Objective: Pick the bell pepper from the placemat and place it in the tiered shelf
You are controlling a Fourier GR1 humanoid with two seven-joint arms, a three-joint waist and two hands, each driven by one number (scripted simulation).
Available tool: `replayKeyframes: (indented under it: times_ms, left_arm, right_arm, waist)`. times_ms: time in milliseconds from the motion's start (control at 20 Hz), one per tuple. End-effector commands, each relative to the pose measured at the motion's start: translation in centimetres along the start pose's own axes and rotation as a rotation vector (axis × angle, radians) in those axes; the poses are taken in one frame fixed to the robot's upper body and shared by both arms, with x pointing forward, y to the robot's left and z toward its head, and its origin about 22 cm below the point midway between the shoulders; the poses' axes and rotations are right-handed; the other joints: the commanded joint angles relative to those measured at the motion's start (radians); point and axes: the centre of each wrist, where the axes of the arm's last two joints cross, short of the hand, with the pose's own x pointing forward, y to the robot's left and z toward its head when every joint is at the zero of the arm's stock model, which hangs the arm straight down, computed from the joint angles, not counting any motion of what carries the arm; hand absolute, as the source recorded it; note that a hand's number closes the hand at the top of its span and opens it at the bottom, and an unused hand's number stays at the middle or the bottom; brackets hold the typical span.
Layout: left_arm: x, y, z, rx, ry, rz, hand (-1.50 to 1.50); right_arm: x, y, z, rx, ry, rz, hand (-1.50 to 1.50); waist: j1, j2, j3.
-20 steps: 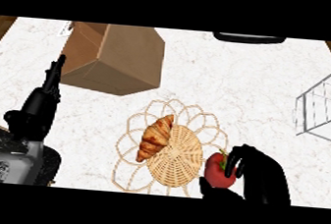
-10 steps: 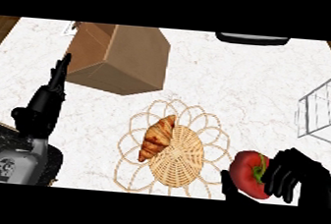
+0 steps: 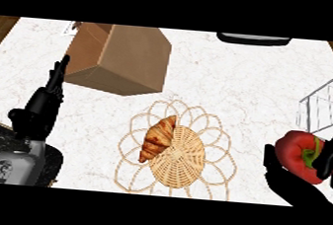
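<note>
I record the counter [image 3: 231,70] as smooth, white and stone-like, with faint grey veining. The placemat [image 3: 189,162] is rough woven straw or wicker in a pale tone. The croissant [image 3: 158,137] looks browned and flaky. The box [image 3: 123,56] is matt brown cardboard. The tiered shelf [image 3: 329,108] is thin pale wire, apparently metal. The bell pepper [image 3: 298,154] has smooth, glossy red skin. The left hand [image 3: 45,105] and right hand [image 3: 295,186] are matt black.
</note>
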Motion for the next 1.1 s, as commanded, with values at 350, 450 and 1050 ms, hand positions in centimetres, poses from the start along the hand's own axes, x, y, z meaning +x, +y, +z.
replayKeyframes:
  times_ms: [350, 450, 1050]
  left_arm:
    - [-2.4, -3.8, 1.8, -0.106, 0.107, 0.049, 0.00]
    - [-2.4, -3.5, 1.6, -0.130, 0.095, 0.042, 0.00]
    - [-1.6, -3.8, 0.1, -0.120, 0.080, 0.051, 0.00]
  right_arm:
    - [1.2, -6.6, -3.8, -0.251, 0.074, 0.048, 1.50]
    - [2.4, -7.2, -5.1, -0.285, 0.091, 0.031, 1.50]
    - [2.5, -13.1, -10.4, -0.395, 0.086, 0.093, 1.50]
  waist:
    - [-0.001, 0.014, -0.009]
    - [0.003, 0.014, -0.010]
    - [0.002, 0.015, -0.009]
